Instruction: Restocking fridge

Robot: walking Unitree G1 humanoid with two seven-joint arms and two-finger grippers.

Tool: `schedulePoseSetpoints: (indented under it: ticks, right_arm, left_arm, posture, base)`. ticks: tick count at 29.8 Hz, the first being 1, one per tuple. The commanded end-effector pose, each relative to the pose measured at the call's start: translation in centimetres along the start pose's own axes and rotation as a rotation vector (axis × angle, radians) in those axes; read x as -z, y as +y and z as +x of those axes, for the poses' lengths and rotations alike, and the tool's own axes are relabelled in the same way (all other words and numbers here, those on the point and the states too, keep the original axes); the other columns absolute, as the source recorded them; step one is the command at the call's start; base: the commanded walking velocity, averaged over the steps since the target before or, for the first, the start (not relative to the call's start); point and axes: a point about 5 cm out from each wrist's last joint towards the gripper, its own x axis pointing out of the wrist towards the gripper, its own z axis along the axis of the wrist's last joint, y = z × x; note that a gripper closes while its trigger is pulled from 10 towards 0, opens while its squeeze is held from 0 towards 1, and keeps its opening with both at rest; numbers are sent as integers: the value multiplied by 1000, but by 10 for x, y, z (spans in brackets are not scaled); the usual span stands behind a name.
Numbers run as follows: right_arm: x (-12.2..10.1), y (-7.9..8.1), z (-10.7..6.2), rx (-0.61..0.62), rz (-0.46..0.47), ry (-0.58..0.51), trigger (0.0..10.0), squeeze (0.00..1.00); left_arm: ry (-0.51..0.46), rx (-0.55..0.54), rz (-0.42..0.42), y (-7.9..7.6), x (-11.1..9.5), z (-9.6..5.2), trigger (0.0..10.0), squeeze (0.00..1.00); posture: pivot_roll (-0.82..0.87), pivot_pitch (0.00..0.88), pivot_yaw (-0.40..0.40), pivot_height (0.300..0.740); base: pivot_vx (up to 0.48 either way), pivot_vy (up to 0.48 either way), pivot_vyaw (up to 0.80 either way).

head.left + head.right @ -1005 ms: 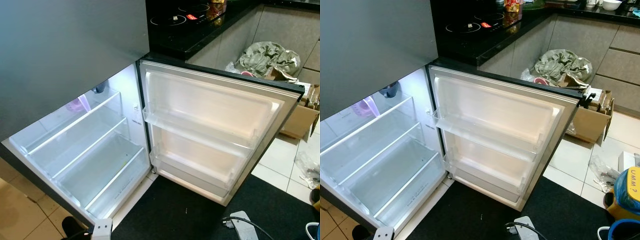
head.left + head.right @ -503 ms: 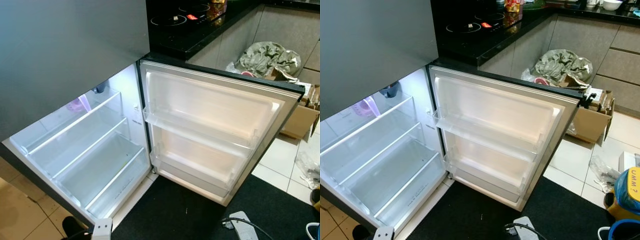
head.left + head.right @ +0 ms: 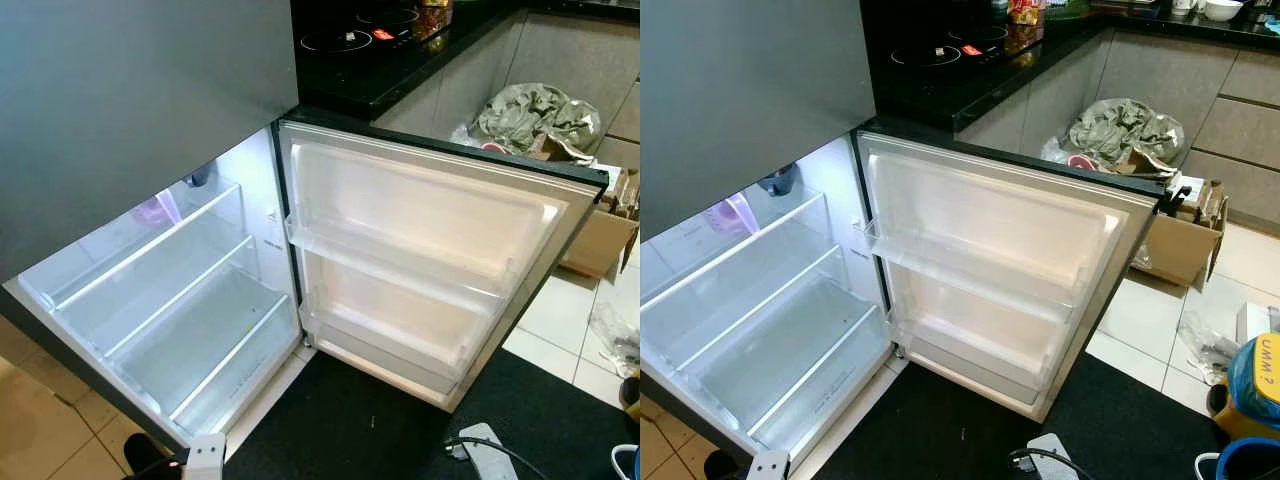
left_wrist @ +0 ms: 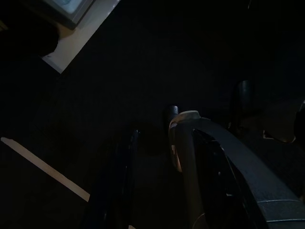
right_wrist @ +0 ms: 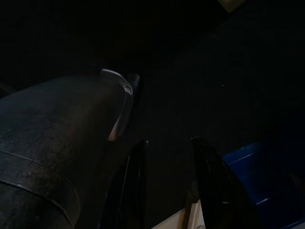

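Note:
The fridge's lower compartment (image 3: 180,300) stands lit, with bare glass shelves. At the back of the top shelf sit a pale pink thing (image 3: 155,208) and a dark blue thing (image 3: 198,177). The fridge door (image 3: 420,190) is swung wide to the right, and its door racks (image 3: 390,262) hold nothing. My left gripper (image 4: 147,186) hangs low over the dark mat, open and holding nothing. My right gripper (image 5: 167,181) hangs the same way, open, beside a blue container (image 5: 257,157).
A black mat (image 3: 350,430) lies before the fridge with my right arm (image 3: 485,450) and its cable above it. Right of the door are a cardboard box (image 3: 600,240), a crumpled grey bag (image 3: 535,110) and a blue and yellow container (image 3: 1255,380). A black cooktop (image 3: 350,40) is behind.

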Motion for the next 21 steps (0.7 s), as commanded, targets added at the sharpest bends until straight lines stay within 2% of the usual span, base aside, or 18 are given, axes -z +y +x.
schedulePoseSetpoints:
  ticks: [1,21]
  right_arm:
    - [1,-1,0,4,-4,3,10000,0]
    - [0,0,0,-5,-8,5,10000,0]
  left_arm:
    - [17,7,10,-2,3,0,10000,0]
    - [18,8,15,-1,3,0,10000,0]
  posture:
    - [-31,0,25,740]
    - [-31,0,29,740]
  base:
    - [0,0,0]
    - [0,0,0]
